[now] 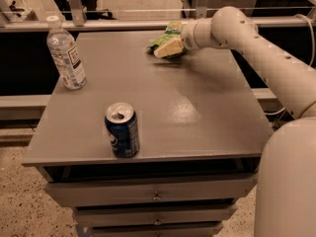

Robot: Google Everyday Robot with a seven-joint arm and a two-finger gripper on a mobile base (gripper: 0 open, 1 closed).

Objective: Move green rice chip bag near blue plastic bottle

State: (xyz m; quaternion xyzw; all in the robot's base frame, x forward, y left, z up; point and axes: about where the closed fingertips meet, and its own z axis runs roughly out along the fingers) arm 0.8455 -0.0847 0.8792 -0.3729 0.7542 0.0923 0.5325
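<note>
lying at the far edge of the grey table (197, 112), a little right of its middle, the green chip bag (171, 32) shows only in part. its near side is covered by the gripper (165, 49), so just a crumpled green patch with some pale marks shows above and to the left, and the print cannot be read. the gripper sits right at the bag, low over the tabletop, with its pale end pointing left. whether it is spread around the bag, pinching it or only resting against it cannot be told from this angle. the white arm (256, 48) reaches in from the right and runs off the right edge. a big rounded white part of the robot (289, 181) fills the lower right corner and hides the table's near right corner. the water bottle (65, 56) stands upright at the left edge, about halfway back, white cap on, well apart from the bag. a blue soda can (122, 130) stands upright near the front edge, left of middle, with its top opened. the drawers (155, 196) under the table are cut off at the bottom.
</note>
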